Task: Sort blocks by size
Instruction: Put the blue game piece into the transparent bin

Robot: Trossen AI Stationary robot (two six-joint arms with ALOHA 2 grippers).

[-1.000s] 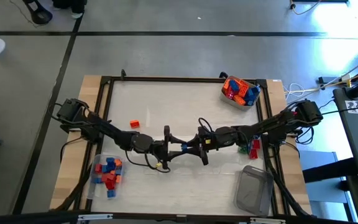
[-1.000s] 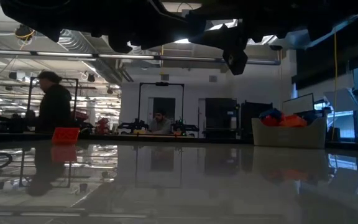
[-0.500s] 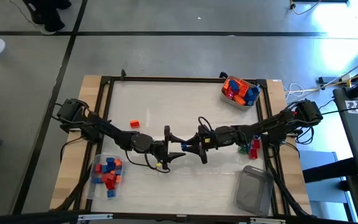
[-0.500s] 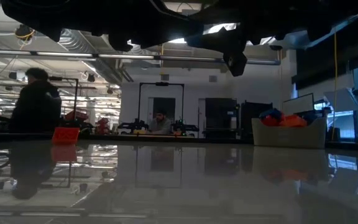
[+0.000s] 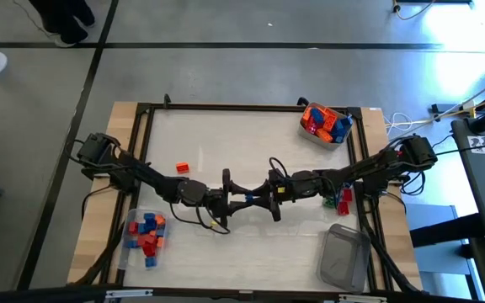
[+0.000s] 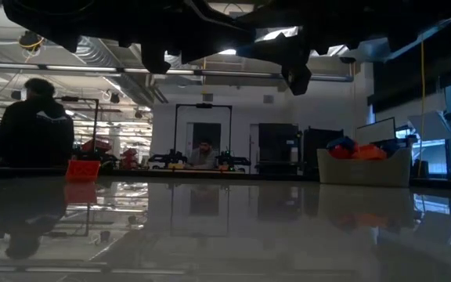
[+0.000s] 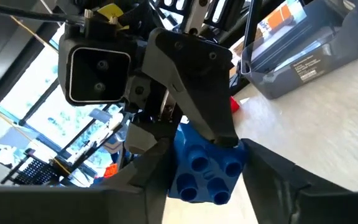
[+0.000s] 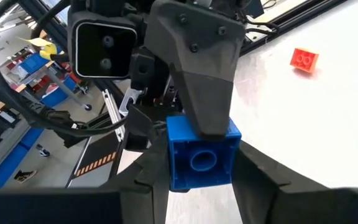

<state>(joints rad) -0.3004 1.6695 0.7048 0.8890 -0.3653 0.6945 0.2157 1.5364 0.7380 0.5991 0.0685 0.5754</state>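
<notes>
A blue block (image 5: 249,200) hangs above the middle of the table between my two grippers. My left gripper (image 5: 241,200) reaches in from the table's left and my right gripper (image 5: 263,200) from the right, both shut on the block. The left wrist view shows the block's studded top (image 7: 207,171). Its hollow underside (image 8: 201,158) faces the right wrist view. An orange block (image 5: 182,167) lies flat on the table, far-left of the grippers. More blocks fill a clear tub (image 5: 145,234) at the near left and another tub (image 5: 325,124) at the far right. My left gripper pinches the blue block between its two fingers by two opposite side walls (image 7: 178,177). It comes in level from the table's left, and the block's studs face its wrist. The block is lifted clear of the table. My right gripper pinches the same block between its two fingers by side walls (image 8: 174,155). It comes in about level from the table's right, with the hollow underside facing its wrist.
A clear tub with nothing in it (image 5: 343,257) stands at the near right. A red and a green block (image 5: 342,199) lie by the right rail. A dark frame (image 5: 251,107) runs around the white tabletop. A person (image 6: 34,125) stands in the room beyond.
My left gripper has closed its fingers a little further about the blue block. My right gripper has kept still with the block. The person beyond the table has walked toward the left.
</notes>
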